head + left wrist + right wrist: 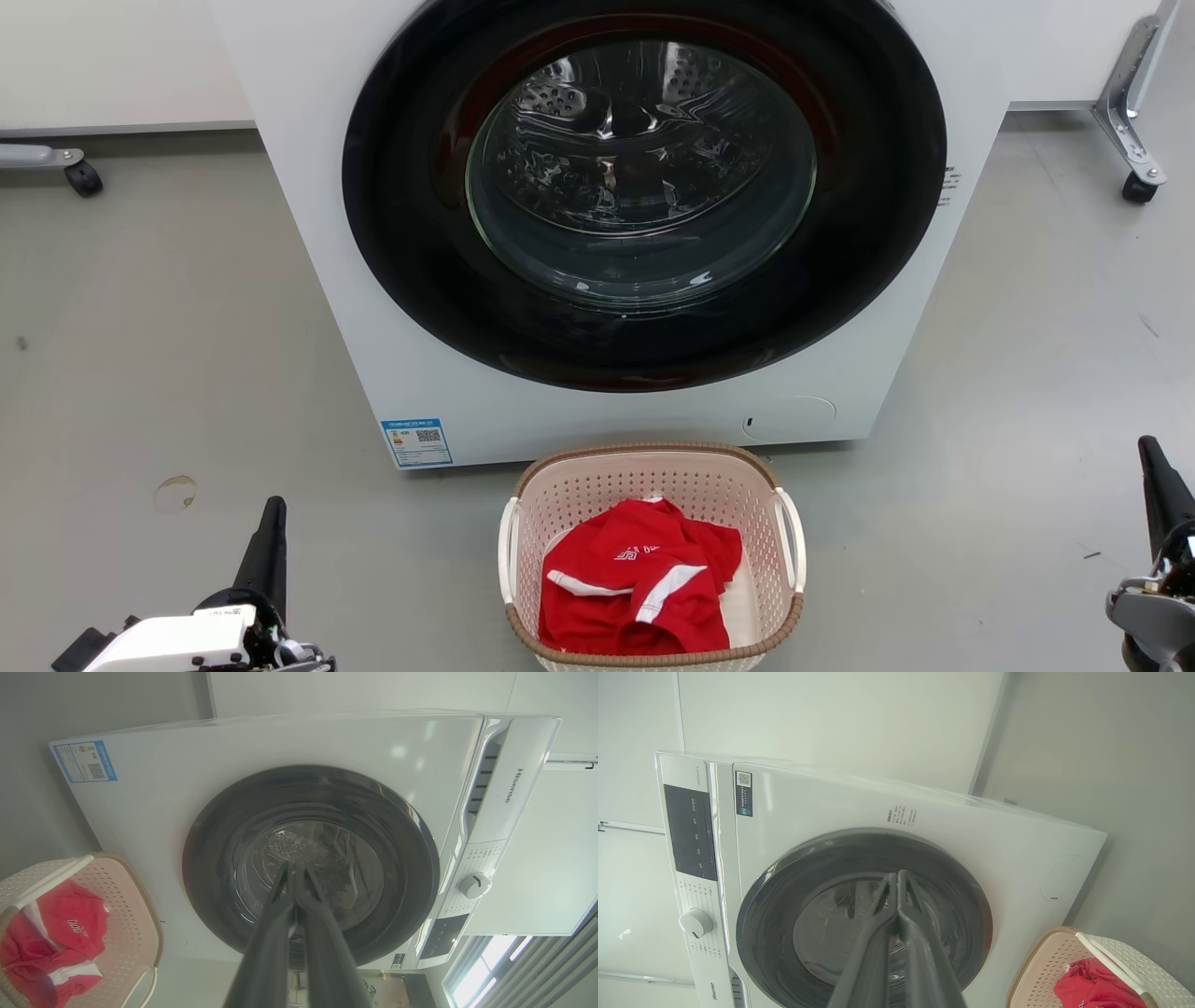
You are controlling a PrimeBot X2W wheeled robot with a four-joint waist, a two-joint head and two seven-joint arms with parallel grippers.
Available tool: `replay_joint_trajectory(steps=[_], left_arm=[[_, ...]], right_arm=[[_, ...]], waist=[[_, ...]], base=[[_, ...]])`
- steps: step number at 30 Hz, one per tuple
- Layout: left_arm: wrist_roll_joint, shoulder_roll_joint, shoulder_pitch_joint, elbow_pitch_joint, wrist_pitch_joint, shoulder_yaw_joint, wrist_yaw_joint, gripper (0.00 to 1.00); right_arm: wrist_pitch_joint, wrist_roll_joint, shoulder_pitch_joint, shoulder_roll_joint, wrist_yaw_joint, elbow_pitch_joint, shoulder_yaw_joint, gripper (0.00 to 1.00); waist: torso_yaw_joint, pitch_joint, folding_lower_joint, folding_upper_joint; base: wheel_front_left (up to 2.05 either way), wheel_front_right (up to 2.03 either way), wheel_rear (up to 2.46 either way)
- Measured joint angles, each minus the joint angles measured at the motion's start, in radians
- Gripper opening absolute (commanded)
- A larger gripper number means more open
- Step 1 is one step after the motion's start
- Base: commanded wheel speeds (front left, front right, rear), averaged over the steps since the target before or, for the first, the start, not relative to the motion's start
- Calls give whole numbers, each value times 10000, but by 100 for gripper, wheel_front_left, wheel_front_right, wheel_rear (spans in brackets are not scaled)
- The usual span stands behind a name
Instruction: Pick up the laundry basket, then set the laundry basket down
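Observation:
The laundry basket (653,476) is cream with perforated walls, a brown woven-look rim and two white side handles. It stands on the floor at the bottom centre of the head view, just in front of the washer, with a red garment (639,583) inside. The same basket shows at the lower left of the left wrist view (135,914) and the lower right of the right wrist view (1045,961). My left gripper (271,513) is shut and empty, well to the basket's left. Far to its right, my right gripper (1150,453) is shut and empty too. Both point toward the washer (296,865) (896,875).
A white front-loading washer (308,187) with a dark round door (644,187) fills the space behind the basket. Grey floor (140,373) lies open on both sides. Wheeled frame legs stand at the far left (82,177) and far right (1137,187).

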Motion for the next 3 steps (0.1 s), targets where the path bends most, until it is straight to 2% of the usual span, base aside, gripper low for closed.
replay_joint_trajectory(steps=[3], left_arm=[[0,-6,0,0,0,4,0,0]], right_arm=[[2,0,0,0,0,0,0,0]], waist=[[0,0,0,0]], base=[[0,0,0]])
